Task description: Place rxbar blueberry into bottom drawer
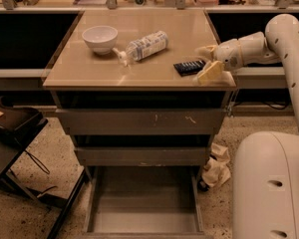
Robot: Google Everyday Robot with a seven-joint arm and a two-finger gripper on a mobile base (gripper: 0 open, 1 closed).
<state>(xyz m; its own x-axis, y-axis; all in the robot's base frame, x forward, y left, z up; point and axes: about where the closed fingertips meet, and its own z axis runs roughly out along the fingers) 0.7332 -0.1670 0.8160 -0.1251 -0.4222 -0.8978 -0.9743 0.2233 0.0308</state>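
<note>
The rxbar blueberry [188, 67], a dark navy bar, lies flat on the cabinet top [139, 71] near its front right corner. My gripper [201, 63] reaches in from the right at the bar's right end. It is open, with one pale finger [204, 49] behind the bar and the other [210, 72] in front of it. The bar rests on the top and is not lifted. The bottom drawer [144, 205] is pulled out at floor level, with a bare grey floor.
A white bowl [99, 37] and a pump bottle [142, 46] lying on its side sit on the cabinet top. The upper [139, 121] and middle [139, 156] drawers are closed. A crumpled rag [217, 168] lies right of the cabinet, a dark stool [12, 133] on the left, and my base [269, 183] at the lower right.
</note>
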